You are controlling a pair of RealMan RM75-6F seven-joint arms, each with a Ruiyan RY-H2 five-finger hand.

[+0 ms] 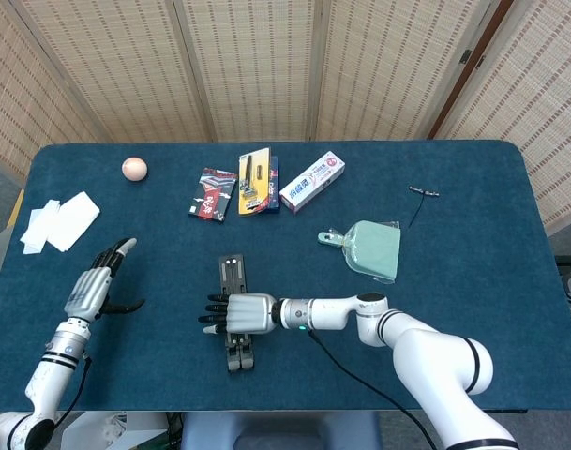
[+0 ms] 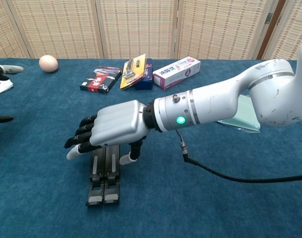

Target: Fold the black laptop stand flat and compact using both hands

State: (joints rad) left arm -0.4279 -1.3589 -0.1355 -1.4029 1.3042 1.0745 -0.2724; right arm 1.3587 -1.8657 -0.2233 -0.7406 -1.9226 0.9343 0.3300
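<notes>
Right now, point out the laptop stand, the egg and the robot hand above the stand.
laptop stand (image 2: pixel 103 178), chest view, on its near end, clear of the hand.
egg (image 1: pixel 134 168), head view, on the middle of its shell.
right robot hand (image 2: pixel 116 130), chest view, on the silver back of the hand.

right hand (image 2: pixel 113 130) palm-down, fingers spread; left hand (image 1: pixel 96 291) open, raised at table's left.

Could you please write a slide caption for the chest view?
Right hand hovers, fingers spread, over the folded black laptop stand on the blue table.
</notes>
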